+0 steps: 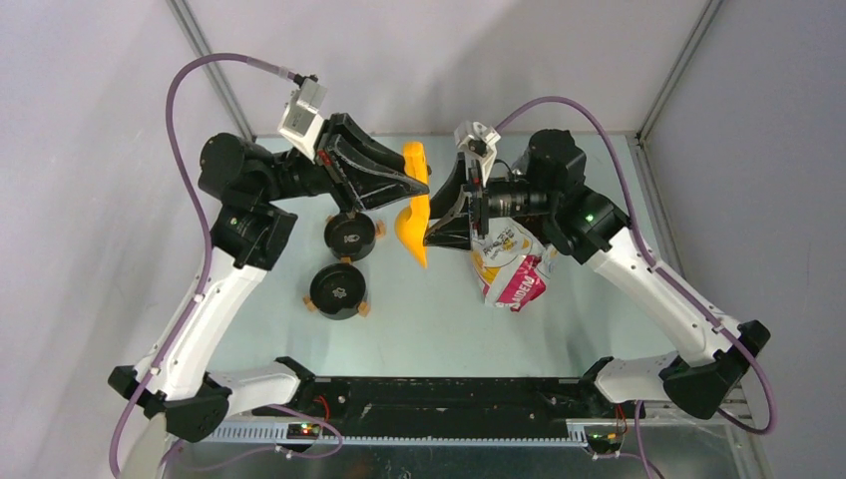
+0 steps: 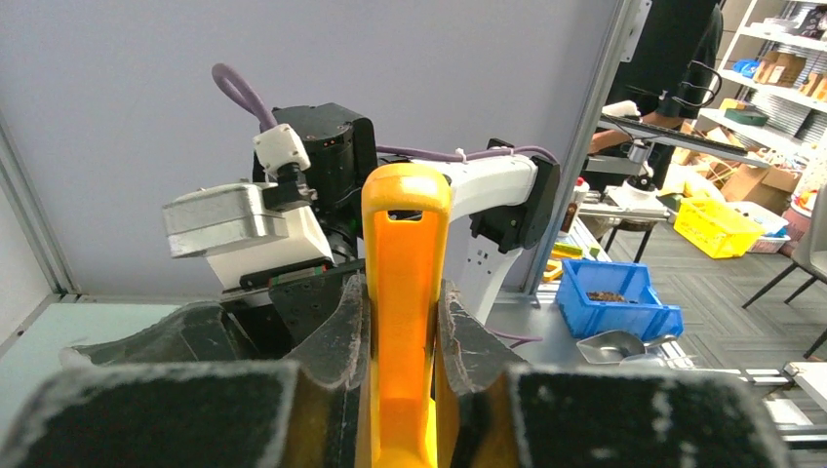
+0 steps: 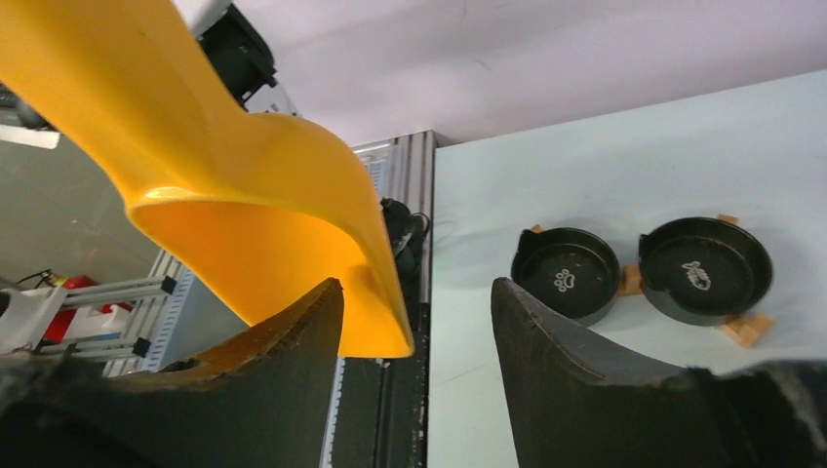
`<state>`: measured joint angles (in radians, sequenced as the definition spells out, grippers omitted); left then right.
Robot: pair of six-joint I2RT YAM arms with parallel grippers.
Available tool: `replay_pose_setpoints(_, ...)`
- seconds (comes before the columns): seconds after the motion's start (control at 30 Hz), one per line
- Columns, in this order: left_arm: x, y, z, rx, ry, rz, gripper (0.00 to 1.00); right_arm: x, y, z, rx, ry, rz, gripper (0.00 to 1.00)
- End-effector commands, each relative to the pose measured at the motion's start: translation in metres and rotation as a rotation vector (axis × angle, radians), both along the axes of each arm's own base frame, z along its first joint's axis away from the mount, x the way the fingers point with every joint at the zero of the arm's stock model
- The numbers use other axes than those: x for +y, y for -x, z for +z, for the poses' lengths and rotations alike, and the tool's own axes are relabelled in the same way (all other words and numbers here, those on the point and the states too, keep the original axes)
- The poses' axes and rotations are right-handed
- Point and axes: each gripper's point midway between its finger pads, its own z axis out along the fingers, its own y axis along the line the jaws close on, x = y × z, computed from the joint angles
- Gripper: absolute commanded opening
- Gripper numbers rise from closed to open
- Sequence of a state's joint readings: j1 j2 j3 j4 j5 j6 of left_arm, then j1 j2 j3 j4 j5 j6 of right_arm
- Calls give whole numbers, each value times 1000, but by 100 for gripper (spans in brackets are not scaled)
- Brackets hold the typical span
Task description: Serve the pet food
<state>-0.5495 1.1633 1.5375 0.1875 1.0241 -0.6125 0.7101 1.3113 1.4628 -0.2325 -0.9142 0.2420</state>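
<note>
Step in hand (judged): getting the orange scoop (image 1: pixel 414 225) into a working grip before any pet food is drawn.

- Left pincer (image 1: pixel 417 185): narrow, clamped on the scoop's handle. In the wrist view the pads press both sides of the handle just below its hanging slot. The scoop bowl hangs down beyond the fingertips.
- Right pincer (image 3: pixel 414 288): jaws apart, holding nothing. The scoop's front lip sits just ahead of one finger (image 3: pixel 293 351), close to touching; contact cannot be told.
- Pet food: no kibble shows in the scoop or bowls. The scoop surface on view is bare. Presumably the food is inside the printed bag (image 1: pixel 509 269), which lies on the bench (image 1: pixel 429 329) beneath the right pincer's wrist.
- Paw-print bowl (image 3: pixel 566 275) and fish bowl (image 3: pixel 704 268): side by side on the bench, below the left pincer and across from the right pincer's open jaws. Both look empty.

To do it well:
1. If the right pincer takes the scoop, centre the wall between both fingers before closing.
2. Left grip yields only once the right is firm.
3. Keep the scoop mouth level.
4. Risk: thin, slick plastic may twist out.
</note>
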Motion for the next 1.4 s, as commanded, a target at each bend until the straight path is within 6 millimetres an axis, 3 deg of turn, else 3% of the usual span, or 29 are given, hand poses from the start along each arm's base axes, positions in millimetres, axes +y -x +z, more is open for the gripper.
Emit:
replay_pose_setpoints(0.0, 4, 7, 15, -55, 36, -8, 0, 7, 17, 24, -72, -62, 74, 58)
replay_pose_setpoints(0.2, 4, 8, 15, -59, 34, -13, 0, 12, 18, 28, -64, -77, 91, 50)
replay_pose_setpoints(0.3, 4, 7, 13, -57, 29, -18, 0, 12, 20, 30, -63, -84, 105, 37)
replay_pose_setpoints(0.37, 3, 5, 9, -53, 22, -15, 0, 12, 20, 29, -72, -82, 107, 21)
replay_pose_setpoints(0.4, 4, 4, 7, -44, 18, -8, 0, 10, 20, 28, -74, -76, 99, 7)
replay_pose_setpoints(0.5, 6, -18, -5, -10, -6, 94, 2, 2, 17, 22, -115, -54, 77, 0)
replay_pose_setpoints(0.6, 22, -45, -26, -9, -43, 236, 45, -20, 3, 7, -164, 11, -11, 0)
replay_pose_setpoints(0.63, 25, -52, -38, 8, -64, 259, 52, -25, -1, 3, -169, 26, -36, 0)
replay_pose_setpoints(0.67, 34, -57, -52, 19, -98, 307, 80, -37, -10, -7, -169, 64, -86, 0)
replay_pose_setpoints(0.73, 44, -66, -86, 57, -173, 384, 97, -55, -18, -22, -176, 129, -139, 0)
replay_pose_setpoints(0.77, 47, -72, -108, 89, -214, 414, 98, -62, -17, -34, -149, 177, -153, 0)
replay_pose_setpoints(0.87, 58, -59, -168, 167, -345, 438, 100, -84, -23, -47, -224, 264, -216, 0)
replay_pose_setpoints(0.93, 64, -49, -224, 245, -445, 422, 100, -94, -18, -57, -258, 323, -216, 0)
replay_pose_setpoints(0.97, 68, -45, -232, 255, -460, 437, 100, -99, -12, -64, -247, 359, -207, 0)
replay_pose_setpoints(1.0, 72, -43, -255, 299, -503, 443, 100, -103, -10, -67, -282, 382, -210, 0)
replay_pose_setpoints(1.13, 87, -46, -291, 348, -549, 552, 100, -121, 5, -87, -277, 496, -211, 0)
replay_pose_setpoints(1.23, 87, -39, -308, 370, -583, 519, 100, -136, 17, -111, -235, 605, -218, 0)
replay_pose_setpoints(1.37, 88, -45, -338, 503, -606, 545, 100, -151, 7, -145, -187, 731, -339, 0)
